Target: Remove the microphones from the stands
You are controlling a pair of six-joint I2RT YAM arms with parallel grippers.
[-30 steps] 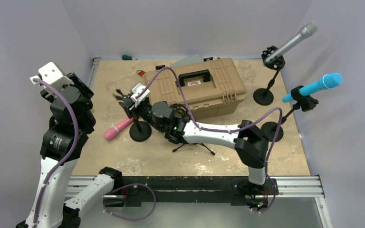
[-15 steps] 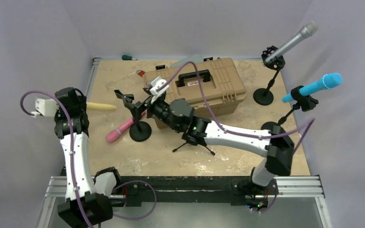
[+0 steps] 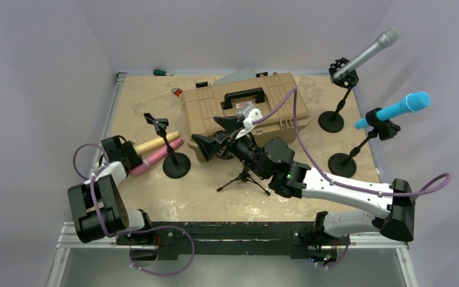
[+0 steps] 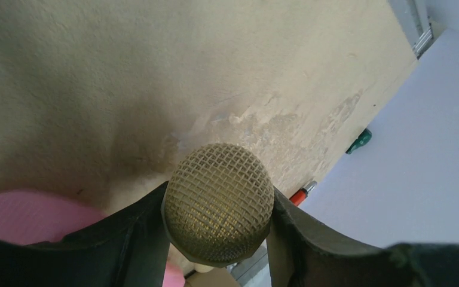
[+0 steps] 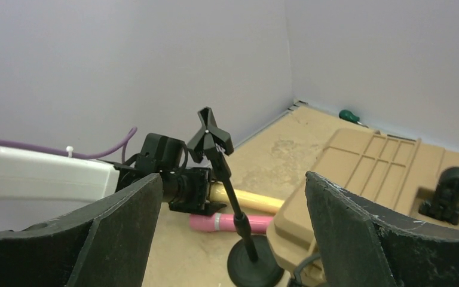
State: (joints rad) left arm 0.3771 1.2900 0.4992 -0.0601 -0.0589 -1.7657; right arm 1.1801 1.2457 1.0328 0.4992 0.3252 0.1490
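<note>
My left gripper (image 3: 128, 153) is shut on the gold mesh head (image 4: 218, 203) of a tan microphone (image 3: 150, 144). It holds the microphone low at the table's left, beside a pink microphone (image 3: 155, 156) lying flat. Whether the tan microphone touches the table I cannot tell. The black stand (image 3: 170, 152) just right of them has an empty clip (image 3: 155, 121). My right gripper (image 3: 212, 134) is open and empty above the toolbox's front. In the right wrist view it faces the stand (image 5: 227, 185), the tan microphone (image 5: 248, 201) and the pink microphone (image 5: 233, 223).
A tan toolbox (image 3: 245, 107) sits mid-table, with a small black tripod (image 3: 243, 178) in front of it. A grey microphone (image 3: 367, 52) and a blue microphone (image 3: 397, 109) sit in stands at the right. A green-handled tool (image 3: 161, 72) and a red item (image 3: 178, 92) lie at the back.
My left arm has come down from a raised pose, bringing the tan microphone low beside the pink one. My right gripper has pulled back rightward from the stand's clip, open.
</note>
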